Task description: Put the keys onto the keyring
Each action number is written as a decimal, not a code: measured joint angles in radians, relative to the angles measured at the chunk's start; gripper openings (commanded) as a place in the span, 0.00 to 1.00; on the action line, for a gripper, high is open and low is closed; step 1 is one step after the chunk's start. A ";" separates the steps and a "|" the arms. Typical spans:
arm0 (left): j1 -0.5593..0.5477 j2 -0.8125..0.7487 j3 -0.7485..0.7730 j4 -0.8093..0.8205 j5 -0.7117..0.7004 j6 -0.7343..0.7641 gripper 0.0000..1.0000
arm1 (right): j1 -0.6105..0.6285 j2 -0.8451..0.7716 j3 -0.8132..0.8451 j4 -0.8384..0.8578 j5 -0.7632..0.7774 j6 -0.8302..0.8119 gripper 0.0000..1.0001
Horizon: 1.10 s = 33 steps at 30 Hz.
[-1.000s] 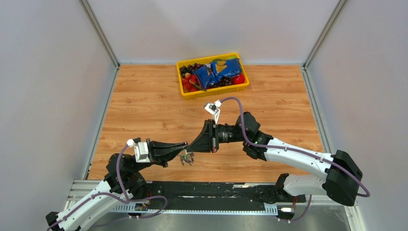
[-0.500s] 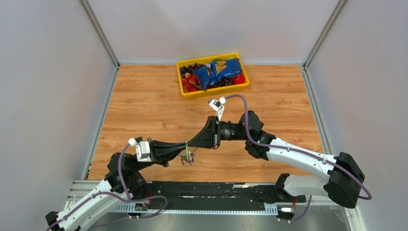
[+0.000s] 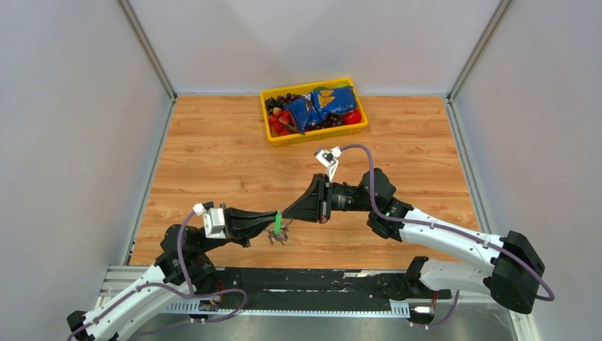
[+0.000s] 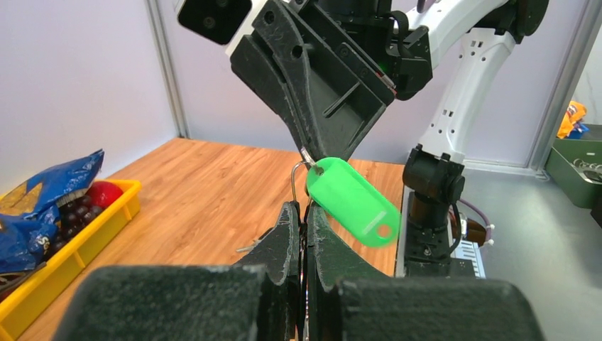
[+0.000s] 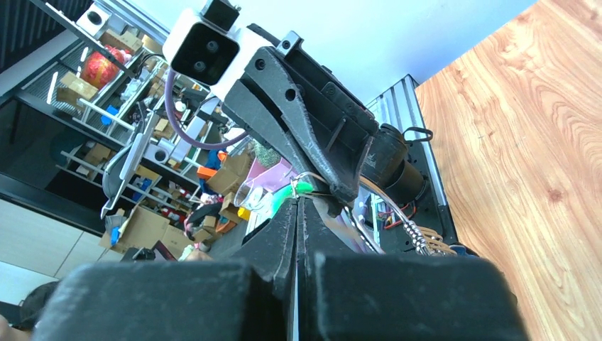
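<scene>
My left gripper (image 3: 274, 224) is shut on the thin wire keyring (image 4: 295, 183), which rises out of its closed jaws in the left wrist view. A bright green tag (image 4: 352, 203) hangs at the ring's top; it also shows in the top view (image 3: 277, 223). My right gripper (image 3: 285, 216) meets the left tip to tip, shut on the thin silvery wire where the green tag joins the ring. Small dark keys (image 3: 278, 237) dangle below the left jaws. In the right wrist view the right gripper (image 5: 298, 200) is closed, with the ring (image 5: 307, 177) just beyond its tips.
A yellow bin (image 3: 313, 136) with a blue bag and red and dark fruit stands at the back of the wooden table (image 3: 213, 163); it also shows in the left wrist view (image 4: 78, 238). Grey walls close in both sides. Both grippers hang near the front edge.
The right wrist has shifted a little to the right and turned. The green tag has swung up into view between the two grippers. The left gripper has barely moved.
</scene>
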 measured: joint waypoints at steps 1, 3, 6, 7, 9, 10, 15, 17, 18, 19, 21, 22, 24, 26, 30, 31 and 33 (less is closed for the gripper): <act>-0.001 0.000 0.000 0.000 -0.001 0.000 0.00 | 0.001 -0.009 -0.003 -0.002 0.002 -0.004 0.00; -0.002 0.000 0.000 0.000 -0.003 0.000 0.01 | 0.002 -0.027 -0.005 -0.010 0.005 -0.016 0.00; -0.002 0.000 0.000 0.001 -0.004 0.000 0.00 | 0.008 -0.041 -0.006 -0.021 0.014 -0.036 0.00; -0.002 0.000 0.000 0.001 -0.006 0.000 0.00 | 0.011 -0.042 -0.006 -0.027 0.017 -0.042 0.00; -0.002 0.000 0.000 0.001 -0.012 0.000 0.00 | 0.016 -0.041 -0.006 -0.038 0.018 -0.049 0.00; -0.002 0.000 0.000 0.001 -0.013 0.000 0.00 | 0.019 -0.040 -0.007 -0.040 0.018 -0.052 0.00; -0.002 0.000 0.000 0.001 -0.031 0.001 0.00 | 0.042 -0.031 -0.007 -0.041 0.018 -0.068 0.00; -0.002 0.000 0.000 0.001 -0.038 0.001 0.00 | 0.056 -0.023 -0.007 -0.046 0.018 -0.079 0.00; -0.002 0.000 0.000 0.001 -0.040 0.001 0.00 | 0.065 -0.021 -0.007 -0.056 0.018 -0.088 0.00; -0.002 0.000 0.000 0.001 -0.042 0.001 0.00 | 0.073 -0.019 -0.006 -0.067 0.017 -0.097 0.00; -0.002 -0.001 0.000 0.001 -0.045 0.001 0.01 | 0.088 -0.015 -0.005 -0.091 0.017 -0.115 0.00; -0.002 -0.002 0.000 0.000 -0.047 0.002 0.01 | 0.093 -0.013 -0.005 -0.099 0.016 -0.122 0.00; -0.002 -0.004 0.000 0.000 -0.050 0.002 0.01 | 0.100 -0.010 0.000 -0.114 0.017 -0.132 0.00; -0.002 -0.007 0.000 0.000 -0.051 0.002 0.00 | 0.103 -0.009 0.001 -0.123 0.018 -0.138 0.00; -0.002 -0.012 0.000 0.000 -0.050 0.002 0.00 | 0.103 -0.002 0.011 -0.130 0.021 -0.138 0.00; -0.002 -0.012 0.000 0.001 -0.048 0.002 0.01 | 0.103 0.000 0.015 -0.131 0.023 -0.138 0.00; -0.002 -0.011 0.000 0.001 -0.041 0.001 0.00 | 0.103 0.005 0.027 -0.133 0.027 -0.138 0.00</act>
